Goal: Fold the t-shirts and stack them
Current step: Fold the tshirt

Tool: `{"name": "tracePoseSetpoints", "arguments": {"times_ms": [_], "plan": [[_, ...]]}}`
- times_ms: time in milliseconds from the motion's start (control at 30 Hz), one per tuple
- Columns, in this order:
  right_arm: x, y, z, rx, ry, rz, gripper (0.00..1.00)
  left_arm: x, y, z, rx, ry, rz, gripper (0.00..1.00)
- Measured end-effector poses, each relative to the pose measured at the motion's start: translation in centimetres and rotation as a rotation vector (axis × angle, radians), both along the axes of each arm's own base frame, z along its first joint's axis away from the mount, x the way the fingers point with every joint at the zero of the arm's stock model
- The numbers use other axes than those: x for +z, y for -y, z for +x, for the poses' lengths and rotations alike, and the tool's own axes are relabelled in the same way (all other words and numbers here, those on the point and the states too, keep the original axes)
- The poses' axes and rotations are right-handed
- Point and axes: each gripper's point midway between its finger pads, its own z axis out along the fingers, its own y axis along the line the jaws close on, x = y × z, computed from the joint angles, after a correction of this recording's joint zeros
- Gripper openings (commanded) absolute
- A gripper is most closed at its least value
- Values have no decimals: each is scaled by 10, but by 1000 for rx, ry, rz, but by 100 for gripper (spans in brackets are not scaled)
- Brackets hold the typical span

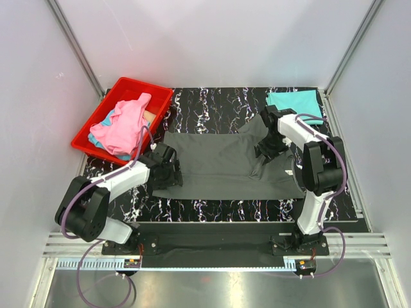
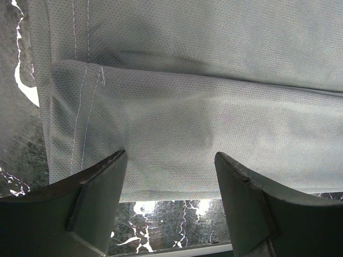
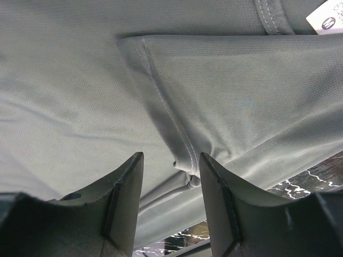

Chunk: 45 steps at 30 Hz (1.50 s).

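The charcoal t-shirt (image 1: 218, 163) lies spread at the centre of the surface (image 1: 212, 106). A folded teal t-shirt (image 1: 294, 102) sits at 1 o'clock. The left pincer (image 1: 173, 172), at the shirt's 9 o'clock edge, and the right pincer (image 1: 264, 154), at 3 o'clock over a tucked sleeve hem, both stand spread, pinching nothing. Whether their tips touch the cloth is unclear. A shallow close could catch only one layer and undo the fold.

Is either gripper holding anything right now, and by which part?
Nothing is held. Both sets of jaws stand open over the dark charcoal grey cloth t-shirt; the right gripper straddles a folded hem corner without pinching it.
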Motion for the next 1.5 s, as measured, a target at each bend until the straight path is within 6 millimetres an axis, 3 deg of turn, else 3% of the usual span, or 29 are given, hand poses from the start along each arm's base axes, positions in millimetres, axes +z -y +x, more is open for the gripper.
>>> {"name": "tracePoseSetpoints", "arguments": {"times_ms": [300, 367, 400, 467, 500, 567, 700, 800, 900, 967, 1067, 1100, 1233, 1267, 1300, 1333, 1500], "plan": [[-20, 0, -2, -25, -60, -13, 44, 0, -1, 0, 2, 3, 3, 73], [-25, 0, -4, -29, -80, -16, 33, 0, -1, 0, 3, 3, 3, 73], [-26, 0, -5, -32, -84, -16, 18, 0, -1, 0, 4, 2, 3, 73], [-27, -1, -5, -37, -85, -9, 2, 0, -1, 0, 8, 3, 3, 73], [-27, -3, -4, -39, -76, -2, 0, 0, -1, 1, 10, 4, 3, 73], [-29, -4, -4, -40, -34, 16, 0, -1, -1, 0, 12, 4, 4, 73], [-21, -3, -24, -47, 84, 52, 1, -1, -2, 1, 16, 12, 5, 73], [-14, -4, -33, -54, 167, 87, 18, -1, -2, 3, 23, 20, 7, 73], [-11, -8, -24, -44, 236, 116, 26, -1, -3, 4, 28, 24, 9, 73], [-9, -11, -12, -24, 286, 126, 19, -1, -3, 4, 29, 25, 10, 73], [-3, -12, 3, -11, 352, 122, 20, -1, -3, 4, 34, 25, 11, 73], [-1, -11, 6, -12, 363, 119, 14, -1, -4, 5, 35, 26, 13, 73], [3, -7, 16, -23, 404, 89, 7, -1, -6, 6, 43, 32, 24, 73], [3, -6, 17, -25, 409, 85, 11, -1, -6, 6, 44, 34, 27, 73], [3, -6, 18, -27, 410, 83, 29, -2, -7, 6, 45, 35, 29, 73], [3, -6, 19, -28, 407, 83, 37, -1, -7, 6, 46, 39, 29, 73], [2, -12, 27, 11, 381, 93, 49, -1, -10, 5, 51, 45, 43, 73]]}}
